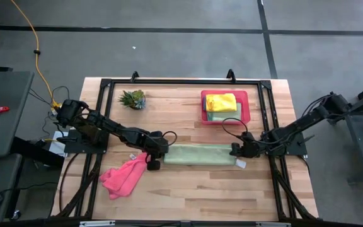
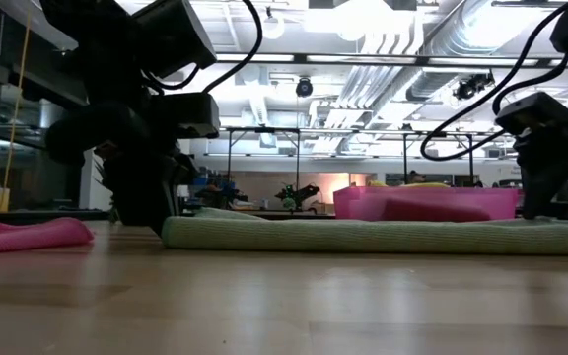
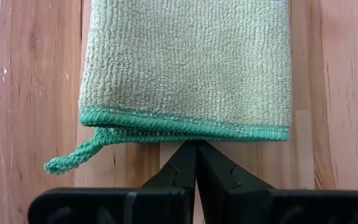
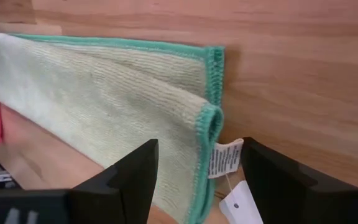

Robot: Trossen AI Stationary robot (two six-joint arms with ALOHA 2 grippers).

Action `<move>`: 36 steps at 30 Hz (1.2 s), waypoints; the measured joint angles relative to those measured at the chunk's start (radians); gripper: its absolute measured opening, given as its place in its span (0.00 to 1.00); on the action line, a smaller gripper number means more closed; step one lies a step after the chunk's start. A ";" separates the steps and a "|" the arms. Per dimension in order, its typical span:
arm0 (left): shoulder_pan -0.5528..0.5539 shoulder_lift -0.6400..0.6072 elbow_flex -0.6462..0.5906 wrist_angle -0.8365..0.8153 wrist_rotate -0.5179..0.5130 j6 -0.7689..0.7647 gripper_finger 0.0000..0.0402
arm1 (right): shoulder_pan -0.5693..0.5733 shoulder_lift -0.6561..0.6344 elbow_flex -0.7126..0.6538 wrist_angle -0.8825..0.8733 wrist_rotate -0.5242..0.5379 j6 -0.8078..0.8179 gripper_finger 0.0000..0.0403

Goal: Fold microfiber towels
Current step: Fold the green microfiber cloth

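Observation:
A light green towel (image 1: 197, 154), folded into a long strip, lies flat across the table's middle. My left gripper (image 3: 196, 149) is shut, with its tips right at the strip's left-end hem (image 3: 185, 129). My right gripper (image 4: 199, 144) stands open above the strip's right end (image 4: 207, 118), one finger to either side of the doubled corner and its white label (image 4: 224, 158). A crumpled pink towel (image 1: 123, 176) lies near my left gripper (image 1: 155, 159). A yellow towel (image 1: 221, 102) tops the stack in the pink tray (image 1: 243, 108). My left gripper's shut fingertips (image 3: 191, 163) come slanting down from the table's left to the middle of the green towel's left-end hem. I cannot tell whether they touch the hem or stop just short of it. The towel lies flat on the table.
A small spiky plant (image 1: 133, 99) stands at the far left of the table. The tray sits at the far right, behind my right gripper (image 1: 236, 150). A black frame (image 1: 181, 81) runs round the table top. Bare wood lies along the near edge.

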 joint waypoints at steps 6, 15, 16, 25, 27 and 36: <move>0.000 0.000 0.000 0.000 0.000 0.000 0.00 | 0.000 0.034 0.001 0.034 0.001 0.024 0.55; 0.000 0.000 0.000 0.002 0.000 -0.001 0.00 | 0.000 0.084 0.002 0.103 0.012 0.047 0.53; 0.000 0.000 0.000 0.002 0.000 -0.001 0.00 | 0.000 0.084 0.002 0.103 0.014 0.047 0.51; 0.000 0.000 0.000 0.003 0.000 -0.027 0.00 | 0.001 0.086 0.001 0.079 0.014 0.067 0.19; 0.000 0.000 0.000 0.004 -0.001 -0.027 0.00 | 0.001 0.085 0.023 0.038 0.009 0.051 0.08; 0.000 0.002 -0.001 0.042 -0.022 -0.009 0.00 | 0.000 0.055 0.246 -0.395 -0.044 -0.030 0.01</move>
